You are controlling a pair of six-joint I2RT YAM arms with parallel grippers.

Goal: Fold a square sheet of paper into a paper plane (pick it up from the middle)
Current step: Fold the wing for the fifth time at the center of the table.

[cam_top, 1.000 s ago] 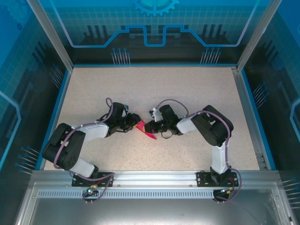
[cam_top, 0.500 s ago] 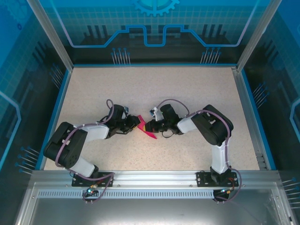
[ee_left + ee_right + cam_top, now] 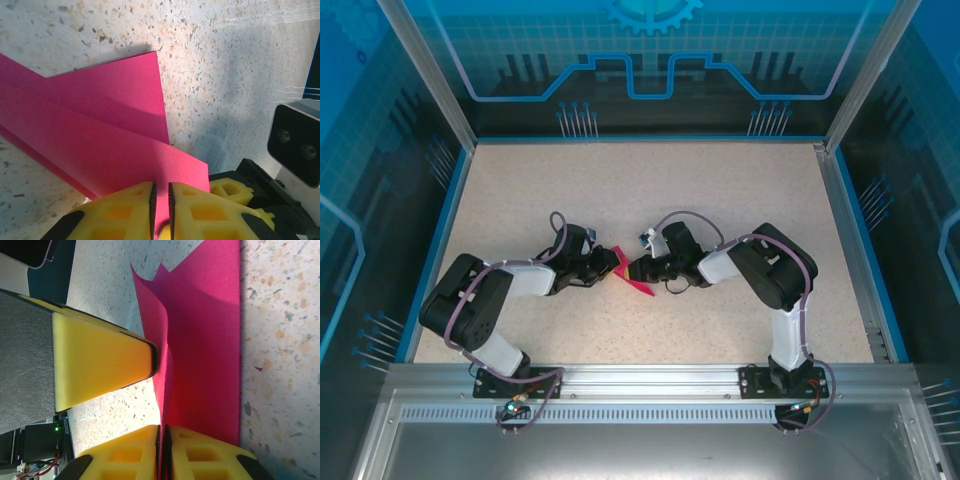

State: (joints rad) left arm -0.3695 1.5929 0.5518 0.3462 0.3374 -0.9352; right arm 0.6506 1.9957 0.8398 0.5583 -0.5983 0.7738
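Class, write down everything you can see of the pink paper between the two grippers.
The paper is thin, matte and magenta-pink, already folded into overlapping layers with sharp creases and a pointed corner. It rests on the speckled table, between the two arms. The right gripper pinches one edge, where a flap stands up from the surface. The fingertips of the left gripper touch the face of the paper.

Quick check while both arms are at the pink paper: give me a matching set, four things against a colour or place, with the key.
1 paper
2 left gripper
3 right gripper
4 table

A speckled beige
B grips paper from overhead view's right
C magenta-pink, creased
D touches paper from overhead view's left

Pairs: 1-C, 2-D, 3-B, 4-A
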